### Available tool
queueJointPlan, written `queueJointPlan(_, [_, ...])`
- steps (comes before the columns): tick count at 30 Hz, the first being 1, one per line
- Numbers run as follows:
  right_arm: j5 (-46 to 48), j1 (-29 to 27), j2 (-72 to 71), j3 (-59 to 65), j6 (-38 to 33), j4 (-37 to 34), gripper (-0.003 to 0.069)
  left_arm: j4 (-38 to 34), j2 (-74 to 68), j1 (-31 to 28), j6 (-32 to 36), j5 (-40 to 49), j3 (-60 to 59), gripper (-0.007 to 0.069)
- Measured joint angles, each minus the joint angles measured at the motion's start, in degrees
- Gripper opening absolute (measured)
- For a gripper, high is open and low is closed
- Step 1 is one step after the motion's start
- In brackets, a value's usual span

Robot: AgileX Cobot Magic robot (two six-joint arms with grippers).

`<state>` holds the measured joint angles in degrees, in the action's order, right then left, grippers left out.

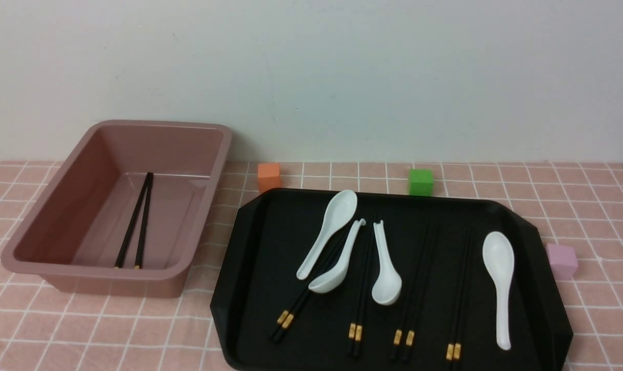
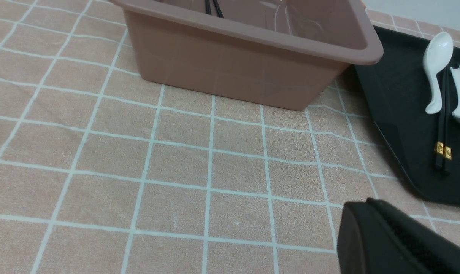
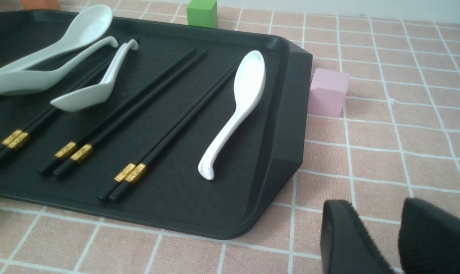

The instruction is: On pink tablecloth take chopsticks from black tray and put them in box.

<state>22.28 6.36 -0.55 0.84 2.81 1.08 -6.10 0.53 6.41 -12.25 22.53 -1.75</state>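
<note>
While spoons (image 1: pixel 333 213) overlap them, some chopsticks (image 1: pixel 308 293) are partly hidden.

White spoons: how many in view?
4. Three lie on the left and middle of the black tray: spoon, spoon, spoon. The fourth, spoon, lies near its right side. None seem hidden.

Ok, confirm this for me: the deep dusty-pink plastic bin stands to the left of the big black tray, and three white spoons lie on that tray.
The spoon count is wrong: the front view shows four white spoons on the big black tray. The deep dusty-pink plastic bin does stand to its left.
</note>
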Motion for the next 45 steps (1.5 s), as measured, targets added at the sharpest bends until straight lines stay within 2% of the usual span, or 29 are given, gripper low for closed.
queueJointPlan(15, [0.0, 0.0, 0.0, 0.0, 0.0, 0.0, 0.0240, -0.1, 0.0, -0.3, 0.0, 0.0, 0.0, 0.0011])
queueJointPlan(22, [0.0, 0.0, 0.0, 0.0, 0.0, -0.1, 0.0240, -0.1, 0.0, -3.9, 0.0, 0.0, 0.0, 0.0018])
queueJointPlan(45, [0.0, 0.0, 0.0, 0.0, 0.0, -0.1, 0.0240, -0.1, 0.0, -4.0, 0.0, 0.0, 0.0, 0.0036])
